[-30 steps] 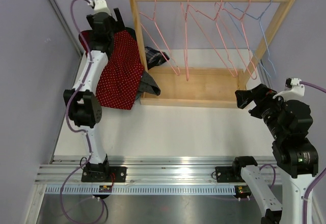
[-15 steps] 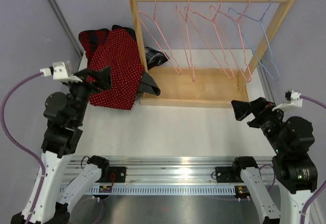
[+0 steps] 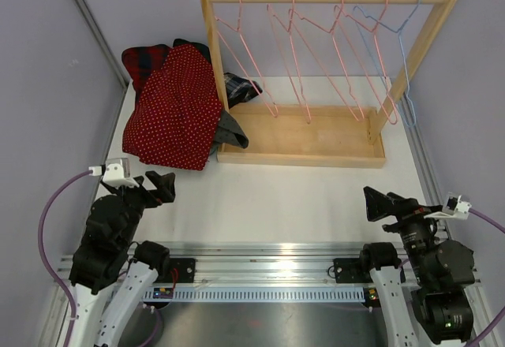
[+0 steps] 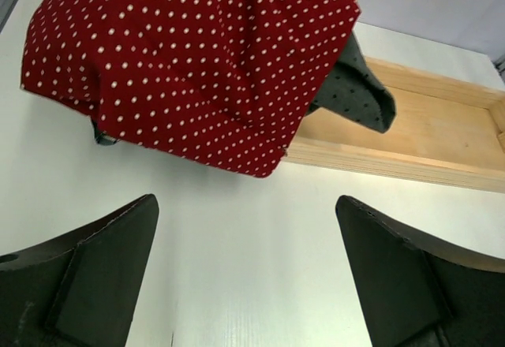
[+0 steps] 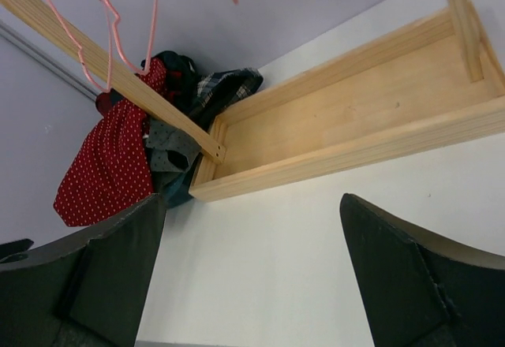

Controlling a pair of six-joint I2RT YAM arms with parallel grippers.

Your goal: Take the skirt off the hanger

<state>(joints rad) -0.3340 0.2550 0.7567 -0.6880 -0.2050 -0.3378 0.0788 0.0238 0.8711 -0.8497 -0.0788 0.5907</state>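
The red polka-dot skirt (image 3: 177, 110) lies spread over a heap of clothes on the table, left of the wooden rack; it fills the top of the left wrist view (image 4: 197, 55). No hanger shows in it. Several bare pink hangers (image 3: 296, 55) and a blue hanger (image 3: 406, 55) hang from the rail. My left gripper (image 3: 160, 187) is open and empty near the table's front left, well short of the skirt (image 4: 246, 205). My right gripper (image 3: 372, 203) is open and empty at the front right (image 5: 254, 201).
The wooden rack's base tray (image 3: 304, 136) stands at the back middle with upright posts at both ends. A grey dotted garment (image 4: 351, 87) and plaid cloth (image 3: 241, 87) poke out under the skirt. A purple wall (image 3: 47, 87) borders the left side.
My left arm has pulled back from over the skirt pile to the near left edge. The right arm has also drawn back toward its base. The hangers have swung slightly.
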